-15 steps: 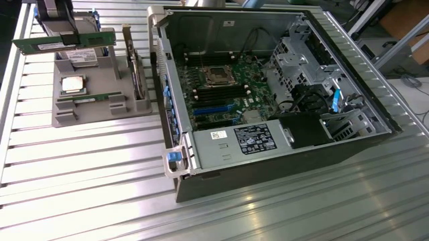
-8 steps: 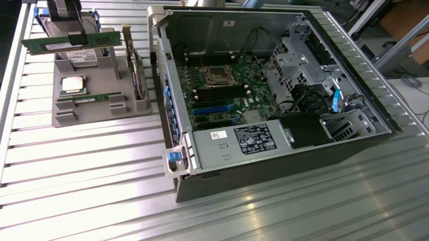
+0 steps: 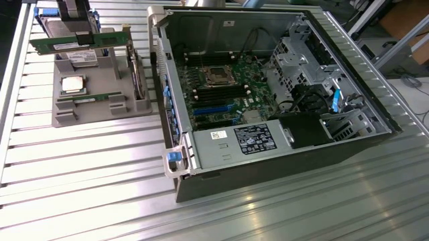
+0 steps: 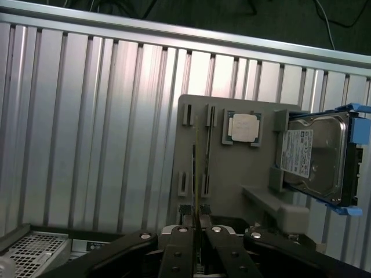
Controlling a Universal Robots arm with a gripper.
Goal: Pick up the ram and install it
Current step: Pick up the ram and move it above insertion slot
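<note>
My gripper (image 3: 82, 38) is shut on the ram (image 3: 79, 44), a long green stick with black chips and a white label. It hangs level a little above the grey holder (image 3: 94, 113) at the exterior view's upper left. In the wrist view the ram (image 4: 198, 168) shows edge-on as a thin line running out from between the black fingers (image 4: 184, 246), with my gripper (image 4: 199, 227) pinching it over the holder (image 4: 232, 191). A second, similar stick (image 3: 90, 98) lies in the holder's front slot.
The holder also carries a square silver CPU (image 3: 72, 84) (image 4: 243, 127) and a hard drive (image 4: 316, 156) in a blue bracket. An open computer case (image 3: 176, 165) lies to the exterior view's right, its motherboard (image 3: 221, 95) with black memory slots exposed. Ribbed aluminium table (image 3: 80, 170) all around.
</note>
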